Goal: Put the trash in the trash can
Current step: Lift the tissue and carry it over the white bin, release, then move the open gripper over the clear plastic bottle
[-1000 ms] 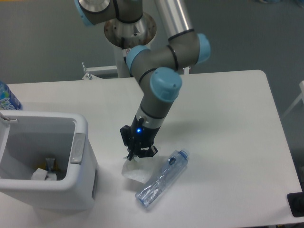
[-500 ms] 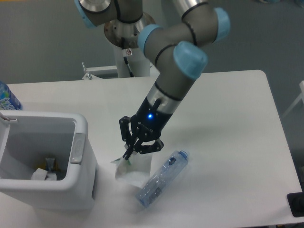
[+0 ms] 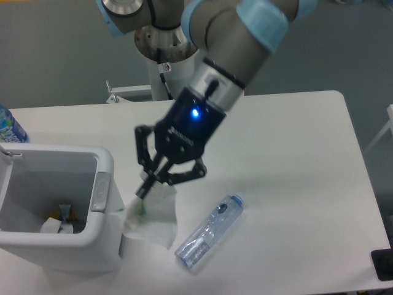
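My gripper (image 3: pixel 149 186) is shut on the crumpled white wrapper (image 3: pixel 153 215), which hangs in the air just right of the trash can (image 3: pixel 104 161). The wrapper's lower edge sits near the can's right wall. The crushed clear bottle (image 3: pixel 209 232) with a bluish cap lies flat on the table to the right of the wrapper, apart from the gripper. The white trash can stands at the left front of the table, open at the top, with some scraps (image 3: pixel 58 221) at its bottom and a grey latch tab (image 3: pixel 101 190) on its right rim.
A bottle with a blue printed label (image 3: pixel 8 127) stands at the far left edge behind the trash can. The arm's base column (image 3: pixel 161 64) rises at the back. A dark object (image 3: pixel 383 264) sits at the table's front right corner.
The gripper has risen and moved left toward the trash can, lifting the white wrapper off the table. The bottle has stayed where it was.
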